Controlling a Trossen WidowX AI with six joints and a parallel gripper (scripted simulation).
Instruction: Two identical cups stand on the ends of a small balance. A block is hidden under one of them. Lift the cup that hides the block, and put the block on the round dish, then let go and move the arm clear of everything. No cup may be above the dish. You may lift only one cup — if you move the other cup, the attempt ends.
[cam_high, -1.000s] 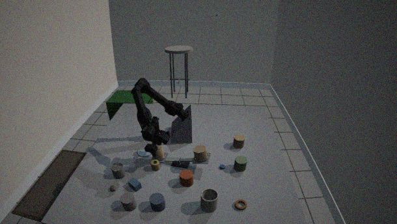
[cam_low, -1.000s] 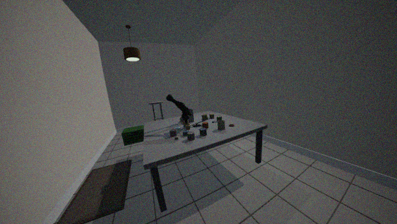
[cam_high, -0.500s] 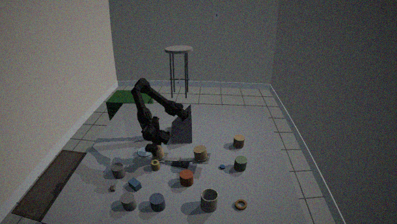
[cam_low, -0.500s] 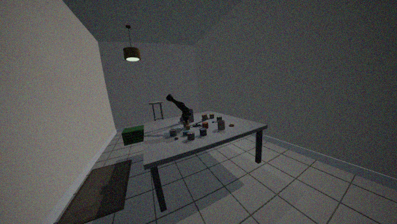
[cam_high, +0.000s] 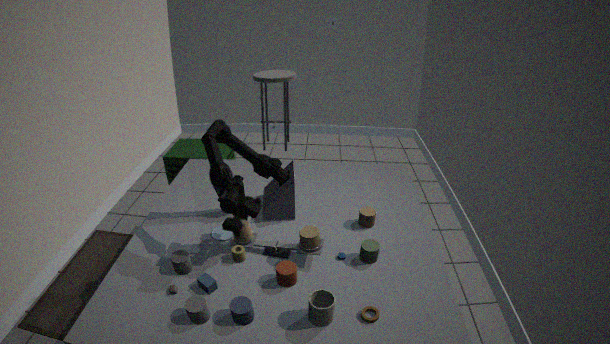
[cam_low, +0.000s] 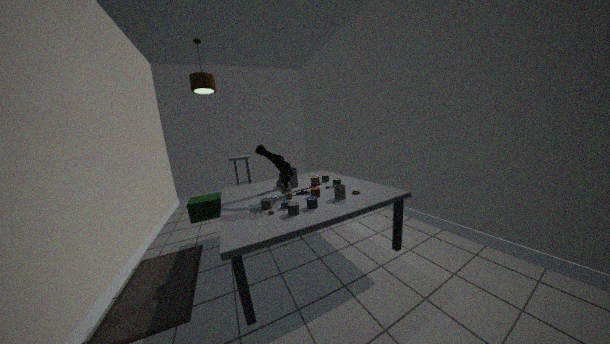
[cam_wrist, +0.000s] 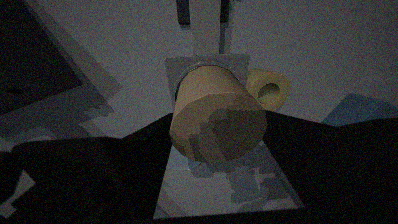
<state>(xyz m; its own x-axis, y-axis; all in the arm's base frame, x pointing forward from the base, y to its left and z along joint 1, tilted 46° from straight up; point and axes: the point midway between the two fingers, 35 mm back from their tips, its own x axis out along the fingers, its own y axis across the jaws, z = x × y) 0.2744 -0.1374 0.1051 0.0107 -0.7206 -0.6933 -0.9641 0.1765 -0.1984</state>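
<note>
1. The gripper (cam_wrist: 220, 127) is closed on the tan cup (cam_wrist: 217, 117), its dark fingers pressing the cup's two sides at a fairly wide spread.
2. This cup stands upright on the left-hand pad (cam_wrist: 210, 65) of the balance (cam_high: 276, 251); its long axis runs straight up, so I judge the coming lift should go vertically.
3. The block is hidden, presumably beneath this cup.
4. The other cup (cam_high: 310, 237) sits well apart at the far end.
5. The pale dish (cam_high: 220, 234) lies just beside the gripper.

2 cups (cam_high: 309, 237) on balance (cam_high: 276, 250) ends
</note>
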